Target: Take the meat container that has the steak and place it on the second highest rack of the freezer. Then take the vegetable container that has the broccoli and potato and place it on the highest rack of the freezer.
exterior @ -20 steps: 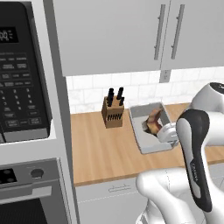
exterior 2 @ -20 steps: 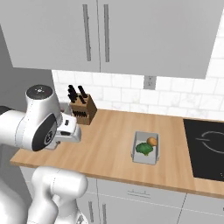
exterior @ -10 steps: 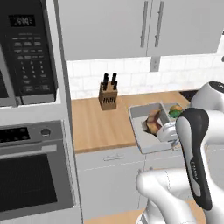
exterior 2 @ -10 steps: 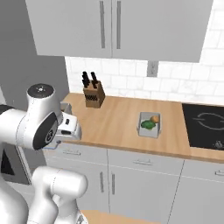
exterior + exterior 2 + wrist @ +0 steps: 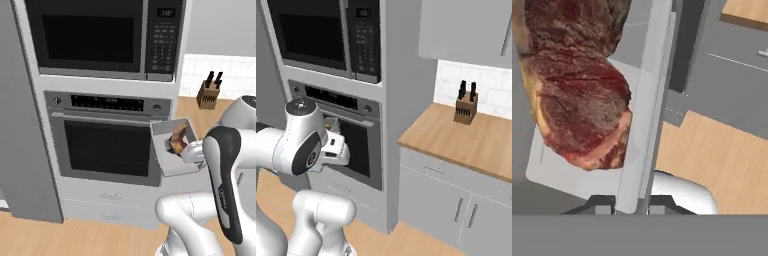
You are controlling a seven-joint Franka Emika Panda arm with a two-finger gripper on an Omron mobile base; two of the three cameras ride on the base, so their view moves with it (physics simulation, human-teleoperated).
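My gripper (image 5: 193, 153) is shut on the side wall of the pale grey meat container (image 5: 176, 172), which it holds in the air in front of the oven column. The steak (image 5: 178, 141), brown and reddish with a tan edge, lies inside. In the hand view the steak (image 5: 577, 100) fills the upper left, and the container's wall (image 5: 647, 115) runs down between the tips of my gripper (image 5: 632, 206). The right base view shows my gripper (image 5: 336, 150) beside the oven front. The broccoli, the potato, the freezer and its racks are out of view.
A black-fronted oven (image 5: 105, 145) with a microwave (image 5: 95, 37) above it stands straight ahead. A tall grey panel (image 5: 22, 125) rises at the left. To the right lies a wooden counter (image 5: 466, 142) with a knife block (image 5: 465, 104) over grey cabinets.
The whole picture has shifted: the base has swung left, away from the counter, toward the oven column. The container with the steak has stayed in my gripper. The vegetable container has left the view.
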